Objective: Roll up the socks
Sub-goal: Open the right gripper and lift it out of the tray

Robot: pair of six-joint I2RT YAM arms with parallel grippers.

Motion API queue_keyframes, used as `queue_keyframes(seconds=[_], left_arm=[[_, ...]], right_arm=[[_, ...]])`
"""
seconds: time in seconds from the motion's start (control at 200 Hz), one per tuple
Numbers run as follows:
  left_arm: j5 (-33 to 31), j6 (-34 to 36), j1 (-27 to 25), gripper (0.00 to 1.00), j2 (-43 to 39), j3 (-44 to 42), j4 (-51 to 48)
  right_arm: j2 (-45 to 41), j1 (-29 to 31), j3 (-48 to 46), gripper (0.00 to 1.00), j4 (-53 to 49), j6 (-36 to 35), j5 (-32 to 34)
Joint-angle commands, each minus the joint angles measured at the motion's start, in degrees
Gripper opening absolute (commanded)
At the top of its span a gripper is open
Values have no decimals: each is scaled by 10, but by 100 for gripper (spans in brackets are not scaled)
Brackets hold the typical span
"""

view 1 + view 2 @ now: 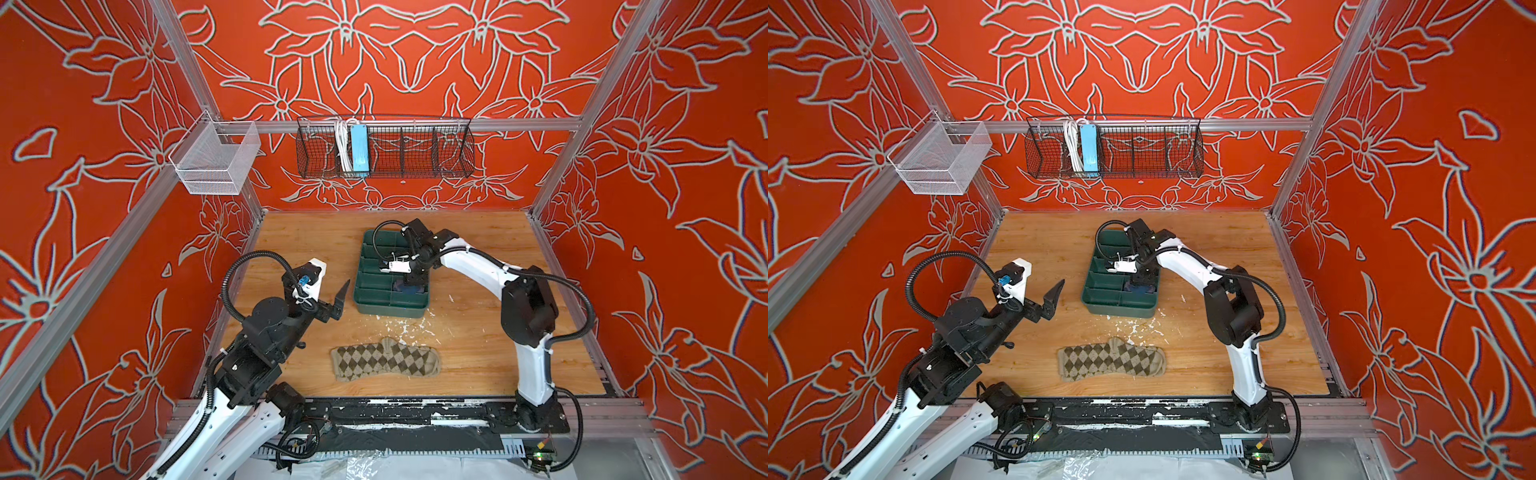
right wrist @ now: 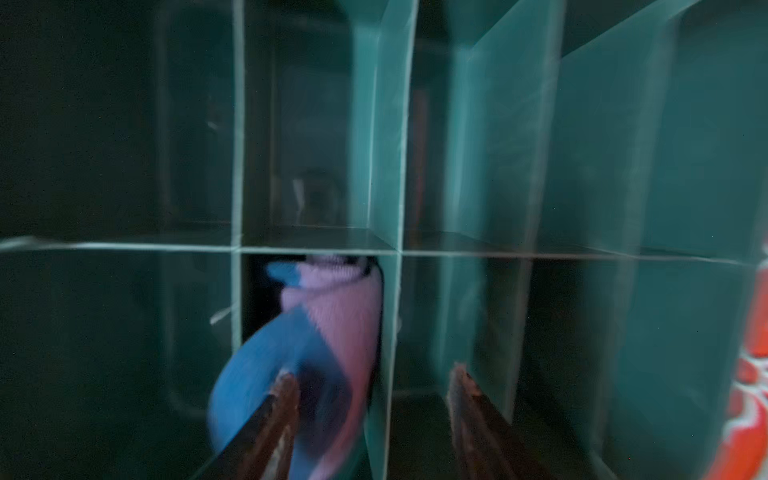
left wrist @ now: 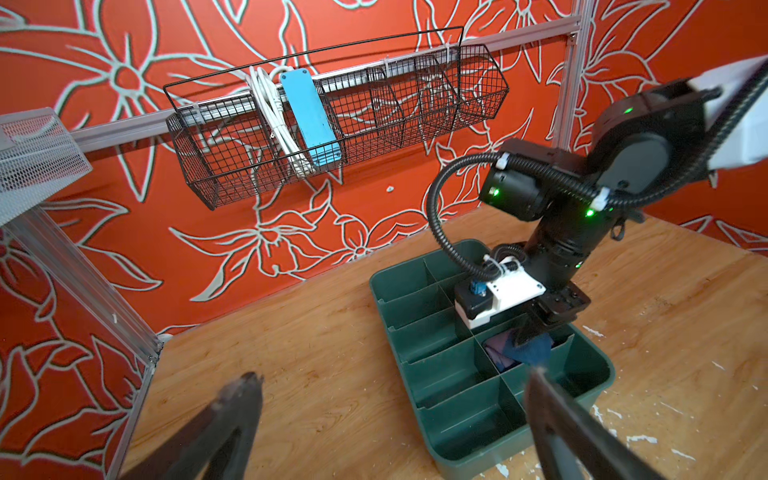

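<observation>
Right gripper [image 2: 372,386] jaws apart, down in tray [image 1: 370,309] cell beside bundled purple sock [image 2: 332,316] (not gripped). Left gripper [image 1: 337,302] wide apart. Argyle sock [image 1: 384,363] flat on table: soft, light, limp; probably best pinched at cuff end.

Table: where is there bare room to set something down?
The table is bare between the green bin and the back wall, and right of the argyle sock. Crowded: the bin's cell where the right tool meets the purple sock.
</observation>
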Motion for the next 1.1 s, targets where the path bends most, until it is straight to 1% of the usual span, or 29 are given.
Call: queue_keyframes(seconds=[0.0,0.13,0.31,0.335,0.455,0.641,0.711,0.786,0.921,1.001,1.036,1.041,1.051,1.056,1.071,1.091], left_arm=[[5,-4,0,97,5,14,15],[3,0,0,97,12,13,19],[3,3,0,97,19,12,24],[3,3,0,97,21,11,24],[5,2,0,97,23,12,26],[5,0,0,97,23,12,23],[5,-1,0,97,25,13,22],[1,-8,1,97,30,17,21],[-3,-31,0,97,50,27,19],[-23,-53,0,97,62,28,27],[-38,-66,0,97,69,28,33],[-40,-68,1,97,69,28,34],[-46,-72,0,97,71,27,37],[-49,-74,0,97,72,27,39],[-59,-79,0,97,75,26,44],[-72,-91,0,97,79,27,47]], right_arm=[[35,3,34,61,-39,-19,16],[70,2,48,61,-58,-28,25],[101,-1,48,62,-59,-34,32],[105,-1,48,64,-59,-34,32],[126,-4,47,65,-48,-32,32],[140,-10,42,65,-20,-19,52],[127,-11,38,65,-12,-14,48],[93,-14,22,65,10,-5,28],[0,-23,-27,66,80,26,-24],[-62,-32,-61,67,125,57,-54],[-87,-36,-76,68,141,67,-65],[-91,-37,-79,74,142,69,-67],[-96,-38,-83,90,147,72,-69],[-101,-38,-86,94,148,73,-71],[-113,-40,-92,97,156,78,-74],[-128,-42,-103,98,169,86,-75]])
